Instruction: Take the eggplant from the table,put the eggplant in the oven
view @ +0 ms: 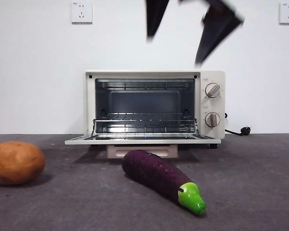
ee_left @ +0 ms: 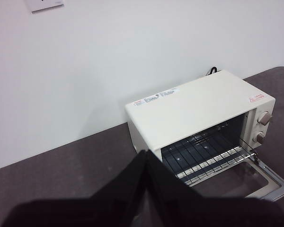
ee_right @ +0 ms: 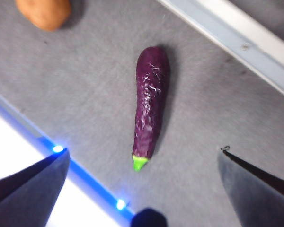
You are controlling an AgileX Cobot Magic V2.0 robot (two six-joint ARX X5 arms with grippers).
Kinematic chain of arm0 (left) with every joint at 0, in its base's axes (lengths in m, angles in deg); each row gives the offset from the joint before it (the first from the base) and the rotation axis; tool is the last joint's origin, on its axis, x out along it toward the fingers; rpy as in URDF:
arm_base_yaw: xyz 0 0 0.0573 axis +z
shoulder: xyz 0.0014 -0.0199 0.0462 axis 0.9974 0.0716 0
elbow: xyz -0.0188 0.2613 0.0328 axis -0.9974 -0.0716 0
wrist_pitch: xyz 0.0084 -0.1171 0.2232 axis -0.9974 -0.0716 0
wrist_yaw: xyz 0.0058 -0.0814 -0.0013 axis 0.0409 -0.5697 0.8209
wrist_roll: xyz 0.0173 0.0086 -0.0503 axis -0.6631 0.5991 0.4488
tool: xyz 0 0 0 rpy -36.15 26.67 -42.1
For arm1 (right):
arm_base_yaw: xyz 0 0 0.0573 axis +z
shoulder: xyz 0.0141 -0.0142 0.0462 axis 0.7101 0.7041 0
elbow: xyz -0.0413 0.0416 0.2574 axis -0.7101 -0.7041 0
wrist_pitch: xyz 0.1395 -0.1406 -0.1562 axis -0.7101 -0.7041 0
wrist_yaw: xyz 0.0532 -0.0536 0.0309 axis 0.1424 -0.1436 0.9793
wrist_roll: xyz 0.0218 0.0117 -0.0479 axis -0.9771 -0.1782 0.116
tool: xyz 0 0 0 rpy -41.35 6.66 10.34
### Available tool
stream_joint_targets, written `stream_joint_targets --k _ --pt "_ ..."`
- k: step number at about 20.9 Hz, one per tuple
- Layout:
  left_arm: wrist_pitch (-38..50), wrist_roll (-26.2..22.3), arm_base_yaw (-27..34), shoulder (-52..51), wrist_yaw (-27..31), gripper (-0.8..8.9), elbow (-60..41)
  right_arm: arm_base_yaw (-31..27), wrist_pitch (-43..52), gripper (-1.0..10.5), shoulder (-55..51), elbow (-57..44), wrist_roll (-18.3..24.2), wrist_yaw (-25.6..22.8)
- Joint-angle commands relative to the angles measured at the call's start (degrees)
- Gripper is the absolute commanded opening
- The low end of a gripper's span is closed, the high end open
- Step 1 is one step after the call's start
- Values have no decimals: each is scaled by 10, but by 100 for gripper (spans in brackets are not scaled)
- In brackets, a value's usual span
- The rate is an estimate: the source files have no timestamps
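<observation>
The eggplant lies flat on the table, in front of the oven and near the camera of the front view. Its dark purple body points toward the oven and its green stem cap points to the near right. Nothing touches it.

The oven stands at the far side of the table, against the white wall. Its door is folded down flat and open, and the wire rack inside carries nothing. Two round knobs are on its right panel.

A brown potato lies on the table at the left, well apart from the eggplant.

The right tool hangs high above the eggplant. Its two jaws are spread wide, one at each side of the stem end in the wrist view, and they hold nothing. In the front view it shows as two dark tips at the top edge, above the oven.

The left tool is raised to the left of the oven and looks down at its top. Its jaws are pressed together with nothing between them.

Two wall sockets are on the wall, and a black plug lies behind the oven on the right.
</observation>
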Motion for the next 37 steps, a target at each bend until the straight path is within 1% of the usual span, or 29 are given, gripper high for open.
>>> stream_joint_targets --k 1,4,8,12,16,17,20,21,23,24,26,34,37 --pt "1 -8 2 -3 2 -6 -3 9 49 688 6 -68 -8 0" --pt "1 -8 2 -3 1 -6 -3 17 108 688 6 -126 -29 0" --pt "1 -8 2 -3 1 -6 -3 20 160 688 6 -187 -47 2" --pt "0 -8 2 -3 1 -6 -3 28 231 688 6 -259 -73 11" --pt "0 -8 2 -3 1 -6 -3 43 290 681 6 -314 -100 11" --pt "0 -8 2 -3 1 -6 -3 47 305 641 6 -325 -104 11" --pt "-1 -8 2 -3 1 -6 -3 56 341 474 6 -349 -123 10" --pt "-1 -8 2 -3 1 -6 -3 56 344 401 6 -350 -134 0" --pt "-1 -8 2 -3 1 -6 -3 56 345 162 6 -350 -135 -27" --pt "-2 -9 2 -3 1 -6 -3 56 345 75 6 -350 -135 -38" --pt "-2 -9 2 -3 1 -6 -3 56 348 -12 6 -350 -134 -41" --pt "-5 -11 2 -2 1 -6 -3 56 357 -12 5 -350 -132 -41" --pt "-4 -12 2 -2 1 -6 -3 56 347 -12 -9 -348 -130 -38"
